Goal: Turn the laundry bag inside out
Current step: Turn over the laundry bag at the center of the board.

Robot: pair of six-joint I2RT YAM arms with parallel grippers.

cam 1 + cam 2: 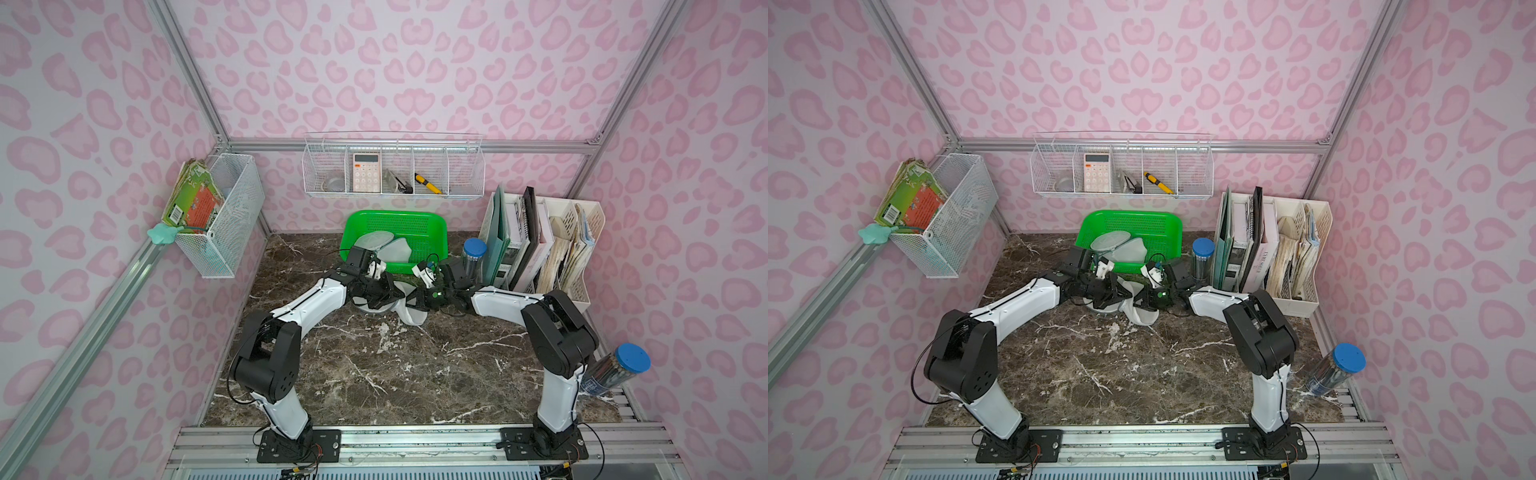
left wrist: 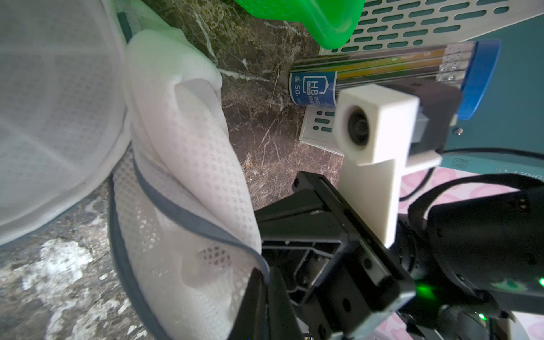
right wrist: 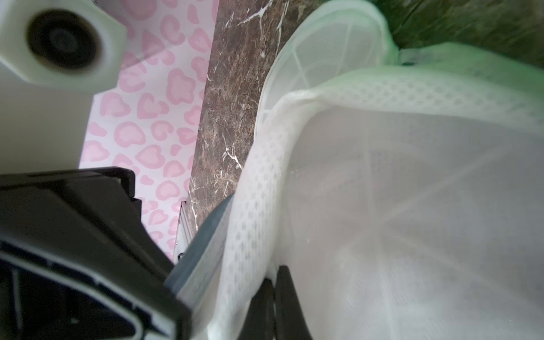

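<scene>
bag (image 2: 188,182) in left claw (image 2: 266,297), right claw (image 3: 273,303)

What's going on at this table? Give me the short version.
Both robot arms are working on the white mesh laundry bag, which lies bunched on the marble table in front of the green basket. The left gripper and right gripper are each shut on its fabric, close together.

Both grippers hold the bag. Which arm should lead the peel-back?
Probably left: the left gripper is shut on the grey rim of the laundry bag, while the right gripper pinches white mesh, better as anchor.
</scene>
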